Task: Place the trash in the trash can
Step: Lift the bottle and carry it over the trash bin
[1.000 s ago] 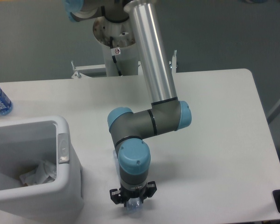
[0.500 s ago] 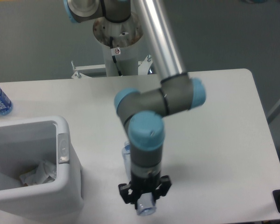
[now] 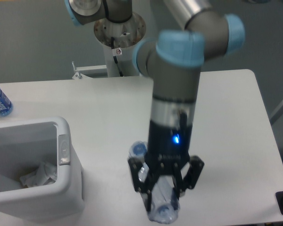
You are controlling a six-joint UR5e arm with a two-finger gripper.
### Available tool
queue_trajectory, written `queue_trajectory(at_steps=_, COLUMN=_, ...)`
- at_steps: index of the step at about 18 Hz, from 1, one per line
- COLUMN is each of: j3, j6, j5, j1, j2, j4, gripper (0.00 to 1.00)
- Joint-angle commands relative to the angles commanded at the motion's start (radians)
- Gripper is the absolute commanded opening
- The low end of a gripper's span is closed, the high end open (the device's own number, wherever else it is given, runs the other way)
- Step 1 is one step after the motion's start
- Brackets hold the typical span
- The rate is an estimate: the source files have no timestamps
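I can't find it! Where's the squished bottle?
The crushed bottle hangs in the gripper at the picture's bottom middle, above the table, right of the white trash can.

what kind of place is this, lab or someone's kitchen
Most likely a robotics lab or test bench, not a kitchen. A robot arm on a pedestal works over a bare white table against plain grey flooring, its claw holding a clear bottle near a white bin.
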Motion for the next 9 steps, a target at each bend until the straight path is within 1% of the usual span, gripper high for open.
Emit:
queue_trajectory(at_steps=4, j3=-0.008, j6=-0.002, j5=0.0, j1=-0.083, j2=0.032, j4=0.012, gripper=0.55)
queue_trajectory(at_steps=7, j3=-0.011, j6=-0.003, j5=0.0, j1=-0.159, j2=0.034, j4=0.015, gripper=0.55)
queue_trajectory(at_steps=9, j3=-0.02, j6=-0.003, j5=0.0, j1=-0.198, j2=0.026, j4=0.041, gripper=0.55)
